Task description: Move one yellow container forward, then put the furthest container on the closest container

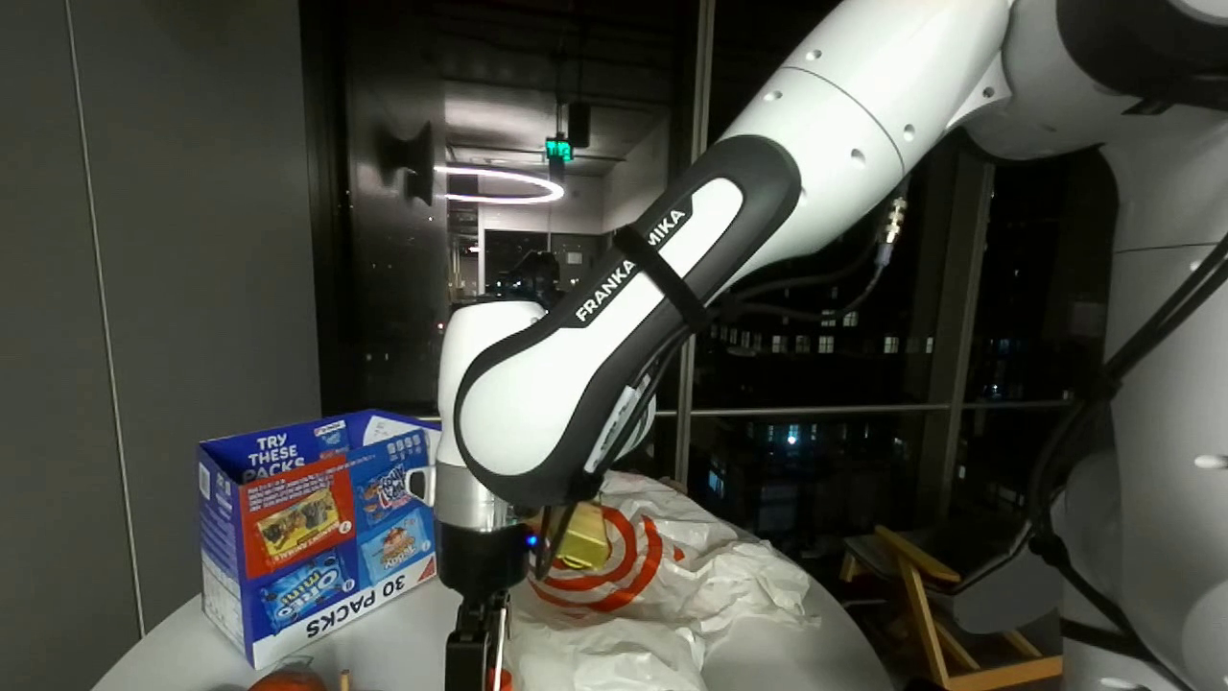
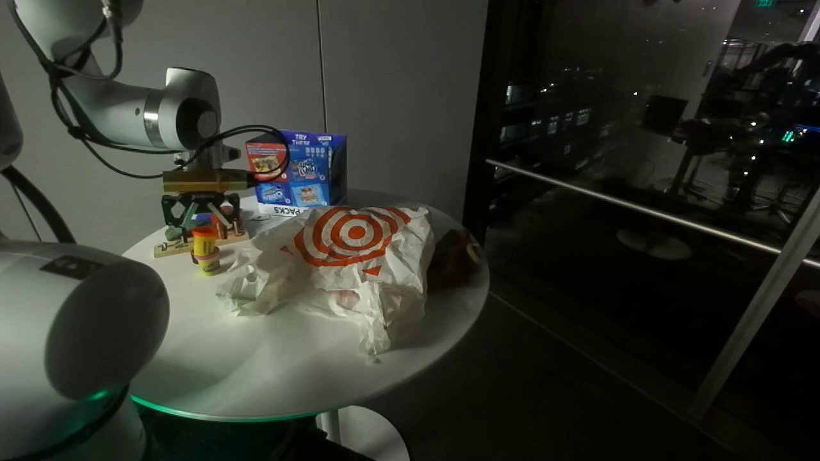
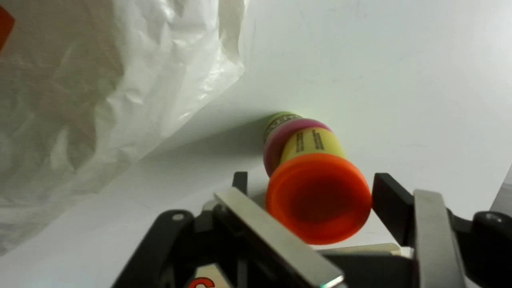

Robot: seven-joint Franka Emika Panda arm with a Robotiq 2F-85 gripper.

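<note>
Two small yellow containers stand one on the other. The upper yellow container with the orange lid [image 2: 205, 242] rests, a little off centre, on the lower yellow container with the pink lid [image 2: 209, 265]. In the wrist view the orange-lidded container [image 3: 318, 198] sits between my fingertips, and the pink-lidded container [image 3: 276, 146] shows below it. My gripper [image 3: 314, 188] is open around the orange lid. The right finger is very close to the lid; a gap shows at the left finger. In an exterior view the gripper [image 1: 480, 624] hides most of the containers.
A crumpled white bag with a red target [image 2: 355, 256] lies beside the containers. A blue snack box [image 1: 317, 537] stands at the table's far side. A wooden board [image 2: 170, 248] lies right behind the containers. A red-orange round object [image 1: 288, 680] is at the table's near edge.
</note>
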